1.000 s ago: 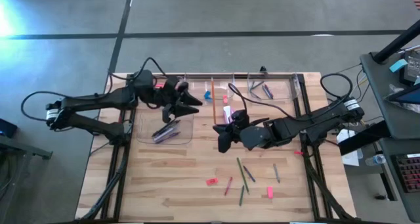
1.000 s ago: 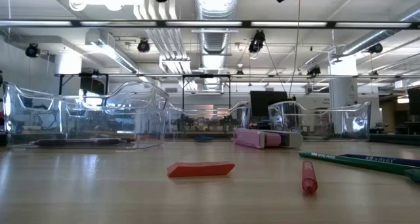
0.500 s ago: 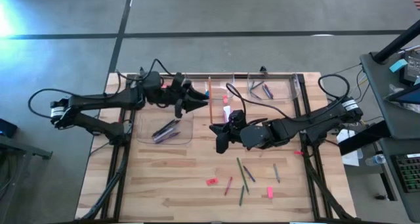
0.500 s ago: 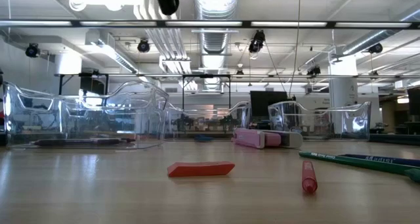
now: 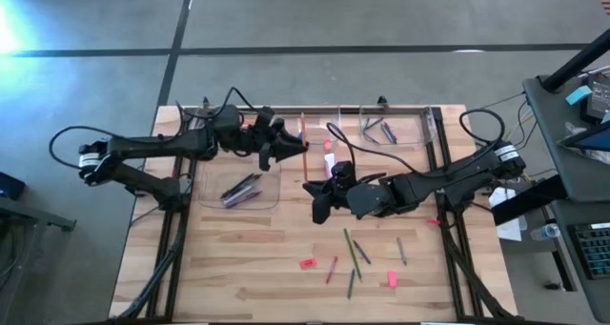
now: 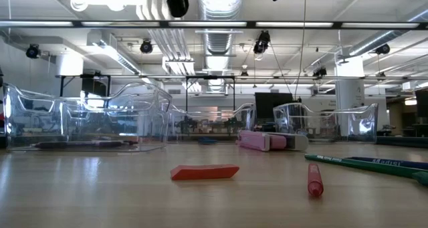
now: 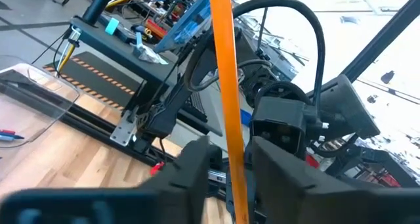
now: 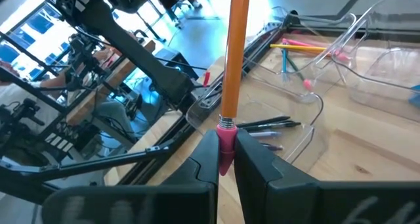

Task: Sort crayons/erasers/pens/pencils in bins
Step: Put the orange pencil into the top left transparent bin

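right tool grips one orange pencil (image 5: 307, 160), left closing on it; two pink erasers (image 5: 307, 264) loose.

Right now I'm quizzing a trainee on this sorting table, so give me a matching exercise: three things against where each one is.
Things:
1. long orange pencil with a pink eraser tip
2. flat red eraser block
3. bundle of dark pens

Places:
a. lying on the bare wooden table
b. inside a clear plastic bin
c. clamped at its pink tip in the right gripper

Pairs: 1-c, 2-a, 3-b
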